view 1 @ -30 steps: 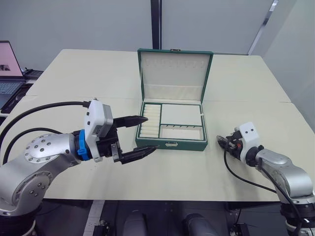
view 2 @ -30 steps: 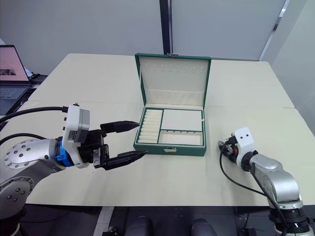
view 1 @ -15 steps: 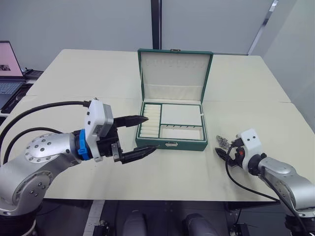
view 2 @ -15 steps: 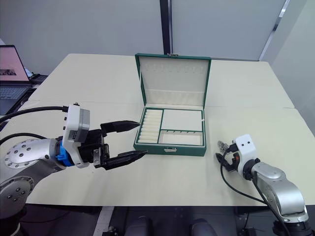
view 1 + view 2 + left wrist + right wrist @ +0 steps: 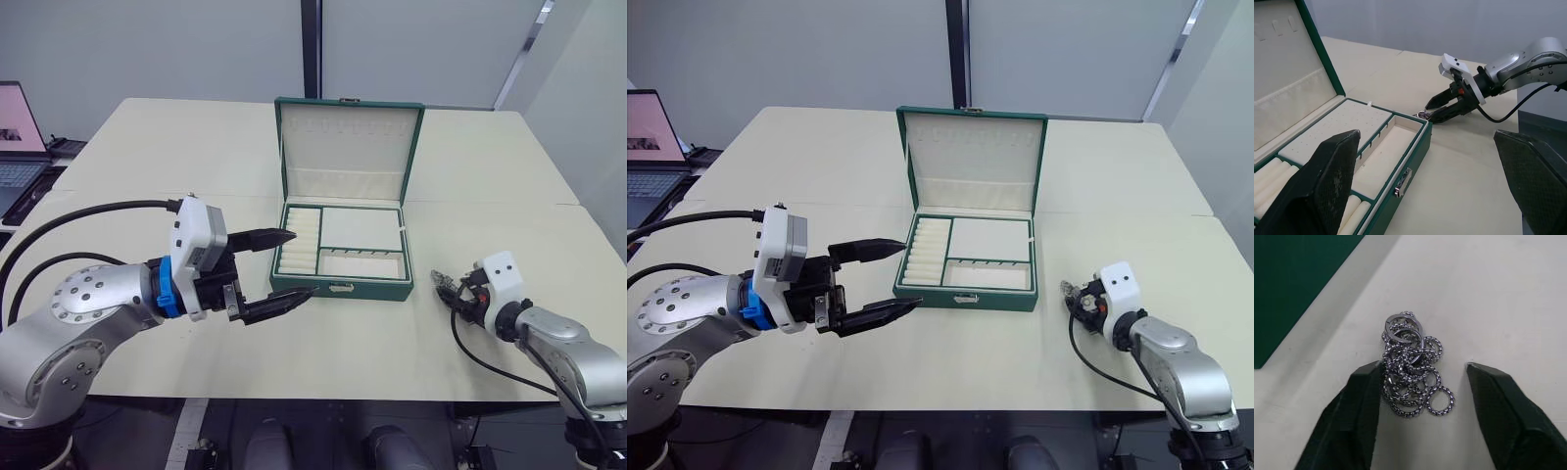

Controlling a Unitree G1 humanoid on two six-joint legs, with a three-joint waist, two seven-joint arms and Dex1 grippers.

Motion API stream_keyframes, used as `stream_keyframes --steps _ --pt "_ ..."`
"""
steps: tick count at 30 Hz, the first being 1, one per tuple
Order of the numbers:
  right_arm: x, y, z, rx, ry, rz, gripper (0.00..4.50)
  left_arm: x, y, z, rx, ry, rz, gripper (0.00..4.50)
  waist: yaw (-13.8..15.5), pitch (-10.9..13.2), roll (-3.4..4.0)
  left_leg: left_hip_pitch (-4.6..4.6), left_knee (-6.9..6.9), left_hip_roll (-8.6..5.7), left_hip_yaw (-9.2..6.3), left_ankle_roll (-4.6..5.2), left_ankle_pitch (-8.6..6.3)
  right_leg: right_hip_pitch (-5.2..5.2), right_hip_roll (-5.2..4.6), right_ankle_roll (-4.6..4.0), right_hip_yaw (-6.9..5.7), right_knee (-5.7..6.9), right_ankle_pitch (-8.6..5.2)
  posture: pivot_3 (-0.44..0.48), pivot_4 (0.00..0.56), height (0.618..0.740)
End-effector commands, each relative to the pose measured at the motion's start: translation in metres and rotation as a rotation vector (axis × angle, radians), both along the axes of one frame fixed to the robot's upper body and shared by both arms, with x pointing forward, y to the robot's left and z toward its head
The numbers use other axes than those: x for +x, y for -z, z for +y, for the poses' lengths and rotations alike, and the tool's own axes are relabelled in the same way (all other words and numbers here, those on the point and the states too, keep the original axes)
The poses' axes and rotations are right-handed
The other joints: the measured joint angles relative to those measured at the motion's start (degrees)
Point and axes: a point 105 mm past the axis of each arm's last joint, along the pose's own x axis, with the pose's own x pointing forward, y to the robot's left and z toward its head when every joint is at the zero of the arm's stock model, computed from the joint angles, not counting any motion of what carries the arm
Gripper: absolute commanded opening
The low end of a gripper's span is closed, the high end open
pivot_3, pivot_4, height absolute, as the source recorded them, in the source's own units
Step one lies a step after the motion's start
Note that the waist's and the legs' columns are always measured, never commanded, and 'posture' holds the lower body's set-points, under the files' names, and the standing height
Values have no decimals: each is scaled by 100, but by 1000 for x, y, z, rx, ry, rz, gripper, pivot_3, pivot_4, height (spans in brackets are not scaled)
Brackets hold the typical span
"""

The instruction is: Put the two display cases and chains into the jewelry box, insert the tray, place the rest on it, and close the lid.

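Observation:
The green jewelry box point(image 5: 339, 289) stands open in the middle of the table, its lid point(image 5: 348, 147) upright. Inside are cream ring rolls and compartments; I cannot tell whether this is the tray. A small heap of silver chains point(image 5: 1409, 364) lies on the table right of the box's front corner point(image 5: 441, 281). My right gripper point(image 5: 1422, 369) is open at table level, one finger on each side of the heap. My left gripper point(image 5: 302, 263) hovers open and empty left of the box's front left corner. The display cases are out of view.
A laptop point(image 5: 20, 127) sits off the table's far left. Black cables trail from both arms. The table point(image 5: 196, 166) has bare room behind and to both sides of the box.
My right gripper drew back toward the table's front edge, leaving the chains on the table, then returned, open around them. The left arm has not moved.

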Motion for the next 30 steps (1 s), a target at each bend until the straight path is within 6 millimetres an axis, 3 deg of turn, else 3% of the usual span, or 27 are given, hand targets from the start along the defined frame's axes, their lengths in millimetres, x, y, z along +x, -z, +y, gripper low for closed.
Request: stream_keyframes --steps 1,9,18,30 --pt "-6 9 4 17 -20 49 1949 -4 -8 -1 -4 12 -44 4500 -1 0 0 0 0 0 0 0 0 0 0 0 0 0 0 0 150 740" --pt "2 5 9 25 -29 34 49 -4 -9 -1 -3 10 -48 4500 -13 -1 -1 1 0 0 0 0 0 0 1 0 1 0 0 0 150 740" --pt "5 1 10 26 -22 8 21 -4 -8 0 -4 5 -46 4500 -14 -1 -1 1 0 0 0 0 0 0 1 0 1 0 0 0 150 740" --pt "19 -29 5 36 11 -146 21 -3 -6 0 -7 3 -43 4500 -7 1 1 0 0 0 2 0 0 -3 0 0 2 0 0 0 150 740"
